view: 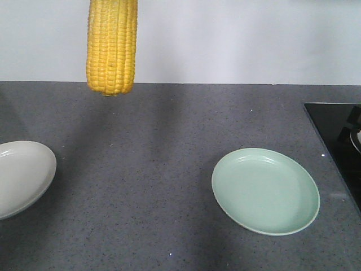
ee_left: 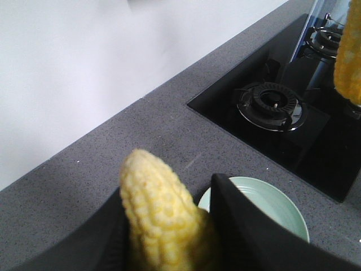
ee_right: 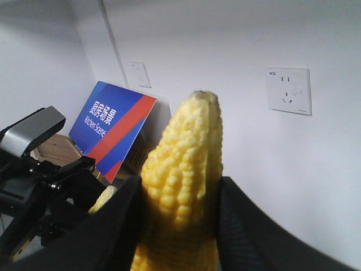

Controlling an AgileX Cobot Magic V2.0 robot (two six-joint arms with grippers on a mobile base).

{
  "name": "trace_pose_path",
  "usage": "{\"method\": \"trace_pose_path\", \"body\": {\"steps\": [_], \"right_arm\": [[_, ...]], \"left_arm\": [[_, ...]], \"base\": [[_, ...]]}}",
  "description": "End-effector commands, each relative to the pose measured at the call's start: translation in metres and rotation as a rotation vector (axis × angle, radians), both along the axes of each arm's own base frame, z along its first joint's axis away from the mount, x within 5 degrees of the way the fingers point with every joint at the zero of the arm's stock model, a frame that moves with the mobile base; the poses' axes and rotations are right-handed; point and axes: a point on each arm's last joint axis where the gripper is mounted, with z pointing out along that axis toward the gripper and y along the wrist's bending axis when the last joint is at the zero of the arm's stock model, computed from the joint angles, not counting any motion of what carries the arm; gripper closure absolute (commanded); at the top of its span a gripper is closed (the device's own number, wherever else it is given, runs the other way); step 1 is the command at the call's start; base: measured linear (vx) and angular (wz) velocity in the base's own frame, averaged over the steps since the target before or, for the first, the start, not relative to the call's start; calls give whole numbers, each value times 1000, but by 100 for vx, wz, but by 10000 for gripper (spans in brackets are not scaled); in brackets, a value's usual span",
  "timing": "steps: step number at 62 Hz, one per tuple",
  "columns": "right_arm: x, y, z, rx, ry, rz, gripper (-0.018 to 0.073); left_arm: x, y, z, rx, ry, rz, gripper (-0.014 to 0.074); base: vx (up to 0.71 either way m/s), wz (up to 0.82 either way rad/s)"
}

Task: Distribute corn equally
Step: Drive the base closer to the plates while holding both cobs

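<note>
corn, left: cob (ee_left: 161,217) clamped between black fingers (ee_left: 248,226) of left gripper (ee_left: 169,237), tapered tip up and out; base cut off by frame bottom.
corn, right: cob (ee_right: 183,180) clamped by right gripper (ee_right: 180,226), narrow end pointing at wall; lower part out of frame.
corn, front view: one cob (view: 111,45) hanging vertical above counter, blunt end down, top cropped; holder not visible, cannot tell which arm.
corn, other: yellow sliver (ee_left: 350,53) at right edge of left wrist view, mostly cropped; pale bit (ee_right: 103,199) beside right gripper, hard to make out.
jaws: both closed on cobs, narrow gap filled by corn.
pose: left wrist angled down over counter, green plate below; right wrist raised, facing wall.
green plate (view: 265,190): round, shallow, smooth pale green, bare; partly hidden behind left finger.
grey plate (view: 22,175): off-white, cut off at left edge.
counter (view: 141,169): dark grey speckled stone.
hob (ee_left: 273,107): glossy black glass, round burners.
wall: white; socket (ee_right: 289,90); blue-red sign (ee_right: 113,127).
</note>
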Motion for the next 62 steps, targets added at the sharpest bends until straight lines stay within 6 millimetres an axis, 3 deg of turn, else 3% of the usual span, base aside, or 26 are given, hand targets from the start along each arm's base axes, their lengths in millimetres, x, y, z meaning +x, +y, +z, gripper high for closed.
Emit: {"method": "trace_pose_path", "body": {"steps": [1, 62], "right_arm": [[-19, 3, 12, 17, -53, 25, 561], [-19, 3, 12, 17, -53, 25, 561]], "left_arm": [[-20, 4, 21, -68, -69, -15, 603], [-20, 4, 21, -68, -69, -15, 603]], "base": [[0, 0], [0, 0]]}}
